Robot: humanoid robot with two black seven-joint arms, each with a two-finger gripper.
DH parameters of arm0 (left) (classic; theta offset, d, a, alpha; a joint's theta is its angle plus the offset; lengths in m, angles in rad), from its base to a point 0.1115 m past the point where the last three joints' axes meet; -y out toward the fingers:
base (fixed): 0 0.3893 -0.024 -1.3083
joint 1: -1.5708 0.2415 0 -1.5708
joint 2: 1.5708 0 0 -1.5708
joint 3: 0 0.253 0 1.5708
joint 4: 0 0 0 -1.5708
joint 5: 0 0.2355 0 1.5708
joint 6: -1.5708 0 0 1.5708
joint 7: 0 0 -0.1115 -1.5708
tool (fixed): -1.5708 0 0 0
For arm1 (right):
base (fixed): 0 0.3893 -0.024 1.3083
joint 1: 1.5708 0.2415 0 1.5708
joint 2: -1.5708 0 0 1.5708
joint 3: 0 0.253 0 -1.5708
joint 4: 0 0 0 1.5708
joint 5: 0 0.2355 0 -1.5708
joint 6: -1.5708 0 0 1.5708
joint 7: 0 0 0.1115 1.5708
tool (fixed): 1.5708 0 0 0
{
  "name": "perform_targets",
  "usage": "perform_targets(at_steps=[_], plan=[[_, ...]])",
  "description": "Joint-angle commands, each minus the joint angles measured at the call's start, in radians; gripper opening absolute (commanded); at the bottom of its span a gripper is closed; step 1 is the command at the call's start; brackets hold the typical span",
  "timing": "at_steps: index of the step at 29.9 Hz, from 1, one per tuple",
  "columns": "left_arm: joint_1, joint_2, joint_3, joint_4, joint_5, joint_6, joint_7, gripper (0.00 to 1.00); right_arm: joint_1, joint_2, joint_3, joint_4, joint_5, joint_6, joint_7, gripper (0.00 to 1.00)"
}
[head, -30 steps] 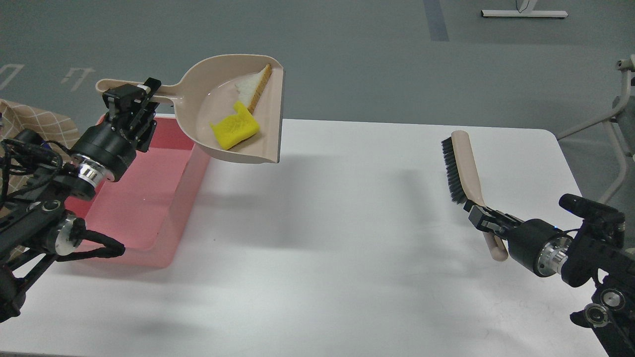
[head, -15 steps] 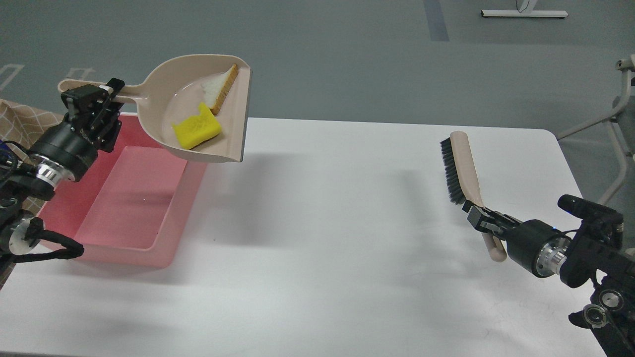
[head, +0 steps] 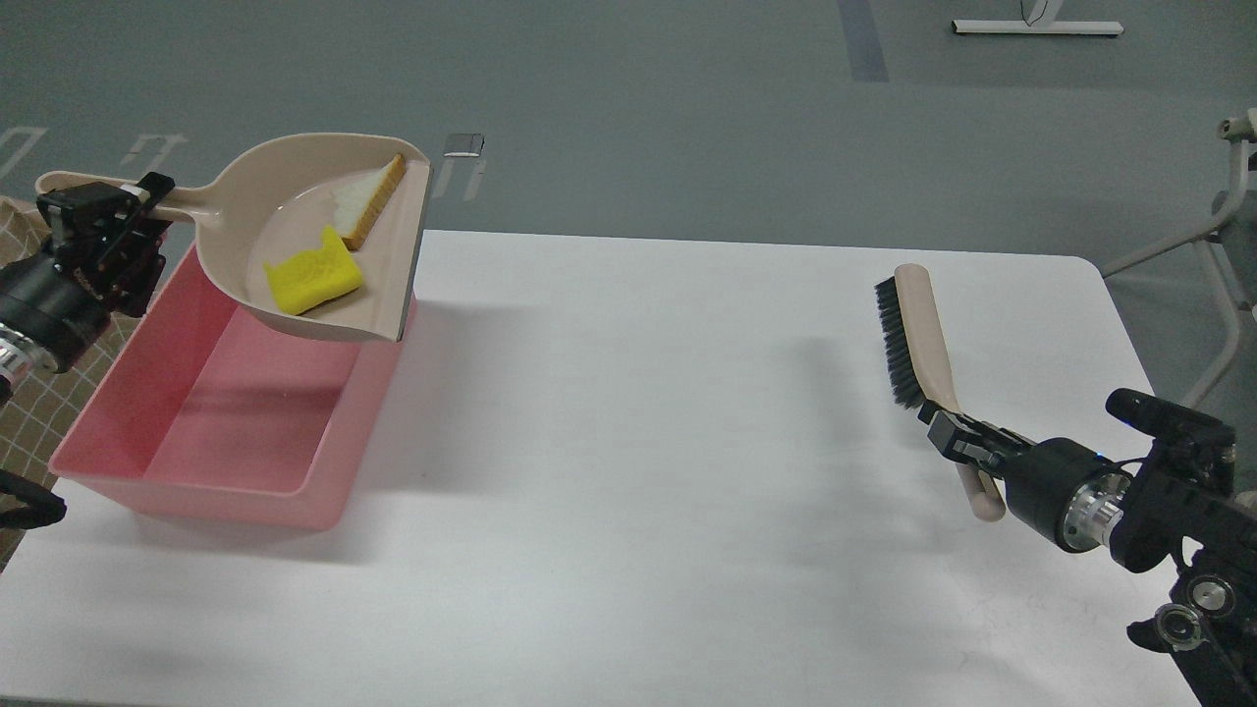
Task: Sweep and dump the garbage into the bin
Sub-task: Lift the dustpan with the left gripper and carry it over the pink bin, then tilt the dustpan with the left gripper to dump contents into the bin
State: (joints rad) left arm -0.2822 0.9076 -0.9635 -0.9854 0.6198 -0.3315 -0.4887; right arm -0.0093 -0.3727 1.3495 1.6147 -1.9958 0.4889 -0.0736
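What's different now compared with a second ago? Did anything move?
The left gripper has carried the dustpan leftward; it now hangs over the pink bin. The bread wedge and yellow chunk still lie in it. The right gripper still holds the brush in the same spot. Nothing was grasped or released.

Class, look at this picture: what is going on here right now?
A robot is clearing garbage. Its left gripper holds the dustpan by the handle above the pink bin. The bread wedge and yellow chunk lie in the pan, not yet dumped. Its right gripper holds the brush over the table.
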Motion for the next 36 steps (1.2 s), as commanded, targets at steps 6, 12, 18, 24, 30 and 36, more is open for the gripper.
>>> perform_targets(at_steps=[6,12,18,24,30,36], plan=[[0.0,0.039,0.0,0.122,0.0,-0.11,0.0,0.15,0.003,0.002,-0.001,-0.009,0.0,0.0,0.0,0.14],[0.0,0.077,0.002,0.168,0.001,-0.144,0.0,0.15,0.003,0.002,0.0,-0.009,0.0,0.0,0.0,0.14],[0.0,0.103,0.002,0.197,0.012,-0.153,0.0,0.15,0.003,0.002,0.0,-0.009,0.0,0.0,0.0,0.14],[-0.002,0.145,0.009,0.241,0.024,-0.147,0.0,0.15,0.003,0.003,0.0,-0.01,0.002,0.0,0.002,0.14],[-0.006,0.154,0.02,0.281,0.043,-0.144,0.0,0.15,0.009,0.003,0.0,-0.024,0.002,0.0,0.002,0.14],[-0.014,0.154,0.019,0.281,0.106,-0.118,0.0,0.15,0.012,0.003,0.0,-0.029,0.003,0.0,0.002,0.14]])
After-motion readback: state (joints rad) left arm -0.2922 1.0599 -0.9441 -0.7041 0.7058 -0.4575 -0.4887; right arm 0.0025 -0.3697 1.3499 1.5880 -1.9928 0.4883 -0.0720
